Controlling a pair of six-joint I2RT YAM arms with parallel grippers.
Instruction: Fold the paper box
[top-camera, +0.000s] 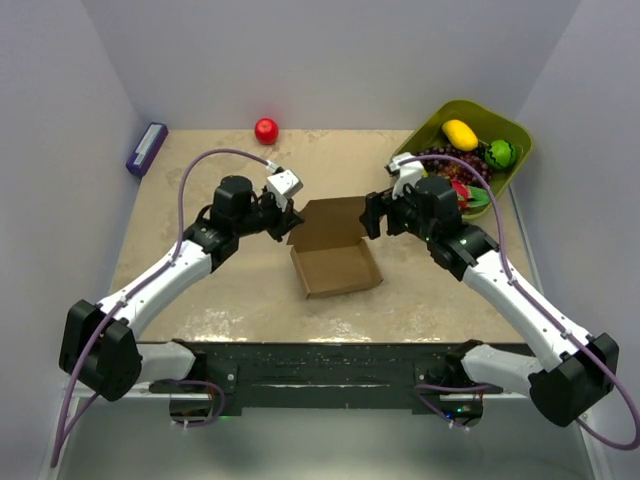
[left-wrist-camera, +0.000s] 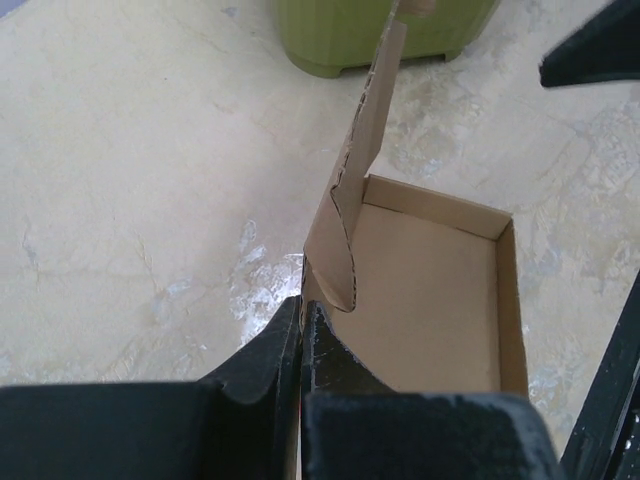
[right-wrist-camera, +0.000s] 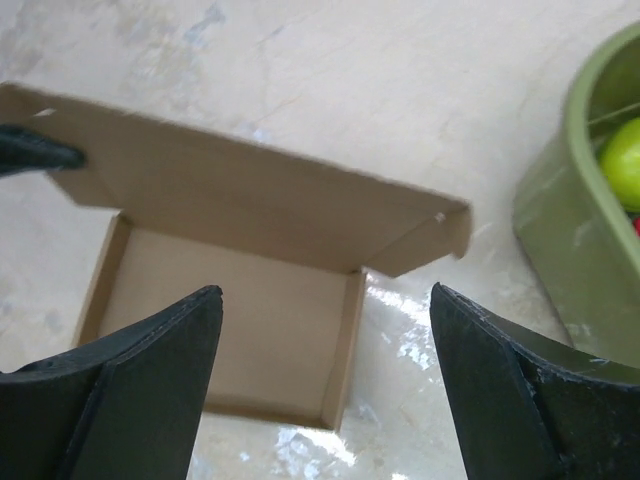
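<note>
The brown paper box (top-camera: 335, 265) stands mid-table as an open tray with its lid (top-camera: 330, 214) raised at the back. My left gripper (top-camera: 287, 222) is shut on the lid's left side flap; in the left wrist view the fingers (left-wrist-camera: 300, 335) pinch the thin cardboard (left-wrist-camera: 345, 215) edge-on beside the tray (left-wrist-camera: 430, 300). My right gripper (top-camera: 374, 217) is open and empty, just off the lid's right end. In the right wrist view its fingers (right-wrist-camera: 160, 370) frame the tray (right-wrist-camera: 240, 320) and the lid's right flap (right-wrist-camera: 430, 235).
A green bin (top-camera: 480, 150) with fruit stands at the back right, close behind my right arm; it also shows in the left wrist view (left-wrist-camera: 380, 30) and right wrist view (right-wrist-camera: 580, 220). A red ball (top-camera: 266, 130) lies at the back. A purple block (top-camera: 146, 148) lies at the far left.
</note>
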